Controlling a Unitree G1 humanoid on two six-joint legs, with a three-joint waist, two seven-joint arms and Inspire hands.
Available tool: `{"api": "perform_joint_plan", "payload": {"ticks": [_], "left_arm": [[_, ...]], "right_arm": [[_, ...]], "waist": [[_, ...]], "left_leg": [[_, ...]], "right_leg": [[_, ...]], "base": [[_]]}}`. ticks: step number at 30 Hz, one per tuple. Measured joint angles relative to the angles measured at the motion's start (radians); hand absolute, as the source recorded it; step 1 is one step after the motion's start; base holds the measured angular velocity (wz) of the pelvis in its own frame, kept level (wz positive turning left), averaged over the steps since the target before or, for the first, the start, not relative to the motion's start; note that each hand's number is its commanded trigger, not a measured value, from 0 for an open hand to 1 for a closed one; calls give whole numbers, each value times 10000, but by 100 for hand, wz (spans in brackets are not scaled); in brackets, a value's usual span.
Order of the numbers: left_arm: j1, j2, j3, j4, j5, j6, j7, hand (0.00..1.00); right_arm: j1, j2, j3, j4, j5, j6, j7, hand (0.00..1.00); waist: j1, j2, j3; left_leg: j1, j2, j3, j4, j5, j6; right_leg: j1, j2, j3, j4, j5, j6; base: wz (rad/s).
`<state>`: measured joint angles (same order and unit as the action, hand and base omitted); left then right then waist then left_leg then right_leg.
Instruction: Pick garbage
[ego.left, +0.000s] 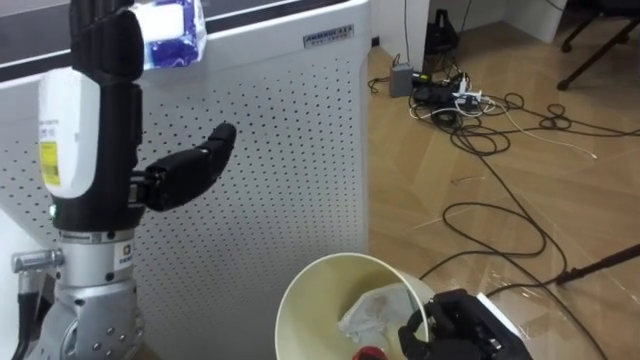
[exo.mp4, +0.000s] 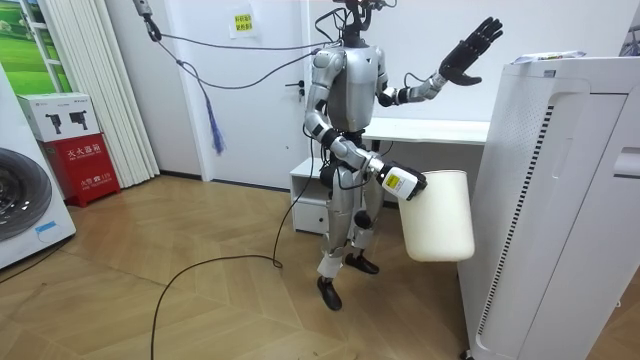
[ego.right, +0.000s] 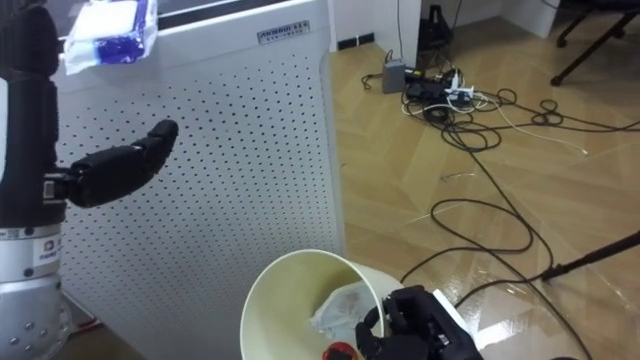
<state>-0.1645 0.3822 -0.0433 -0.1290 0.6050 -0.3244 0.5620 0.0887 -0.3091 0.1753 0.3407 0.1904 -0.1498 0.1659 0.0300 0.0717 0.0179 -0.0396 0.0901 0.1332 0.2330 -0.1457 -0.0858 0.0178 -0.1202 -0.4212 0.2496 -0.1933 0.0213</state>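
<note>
Right robot hand (ego.left: 455, 328) down low, fingers curled over the rim of the white bin (ego.left: 300, 300), with a crumpled wrapper (ego.left: 375, 310) inside just left of it. Left robot hand (ego.left: 105, 60) is raised, fingers spread, holding nothing. The blue-and-white packet (ego.left: 170, 30) sits atop the perforated white cabinet (ego.left: 280, 150), near its fingertips.

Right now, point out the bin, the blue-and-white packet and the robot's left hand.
bin (ego.left: 310, 300), left eye view, inner wall.
blue-and-white packet (ego.left: 172, 32), left eye view, its middle.
left hand (ego.left: 115, 120), left eye view, palm.
</note>
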Motion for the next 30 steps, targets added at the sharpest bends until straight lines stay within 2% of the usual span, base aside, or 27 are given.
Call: {"api": "perform_joint_plan", "payload": {"ticks": [7, 11, 15, 22, 28, 30], "left_arm": [[-64, 109, -1, 13, 1, 206, -326, 0], [-85, 299, 9, 17, -20, 252, -597, 0], [-85, 301, 12, 17, -24, 347, -708, 0], [-86, 319, 13, 15, -17, 347, -746, 0], [-133, 526, 28, 13, 5, 353, -1025, 0], [-209, 736, 105, 13, 3, 357, -1195, 0]], "right_arm": [[0, -44, 5, 0, -8, 88, 19, 100], [0, -98, 3, -1, -6, 98, 48, 100], [-1, -131, 3, -1, -2, 101, 107, 100], [-4, -131, 8, -1, -3, 102, 201, 100], [-9, -150, 8, 0, -7, 105, 198, 100], [-8, -150, 13, 0, -10, 118, 200, 100]], "waist": [[14, 31, 1], [26, 82, 15], [31, 182, 51], [87, 239, 34], [131, 239, 34], [148, 236, 33]], "left_leg": [[140, 1, 67, -102, 0, 0], [169, 4, 106, -123, 0, 0], [163, 10, 142, -121, 1, 1], [163, 4, 190, -120, 1, 2], [143, 4, 214, -121, 1, 2], [141, 7, 210, -122, 1, 2]], "right_leg": [[43, 5, 73, 1, 3, 3], [25, -2, 106, 30, 3, 4], [-1, -12, 111, 61, 2, 3], [-40, -28, 158, 70, -3, 9], [-104, -23, 227, 85, -4, 10], [-106, -18, 228, 90, -3, 10]], "base": [[-3], [-2], [0], [-1], [-3], [0]]}}
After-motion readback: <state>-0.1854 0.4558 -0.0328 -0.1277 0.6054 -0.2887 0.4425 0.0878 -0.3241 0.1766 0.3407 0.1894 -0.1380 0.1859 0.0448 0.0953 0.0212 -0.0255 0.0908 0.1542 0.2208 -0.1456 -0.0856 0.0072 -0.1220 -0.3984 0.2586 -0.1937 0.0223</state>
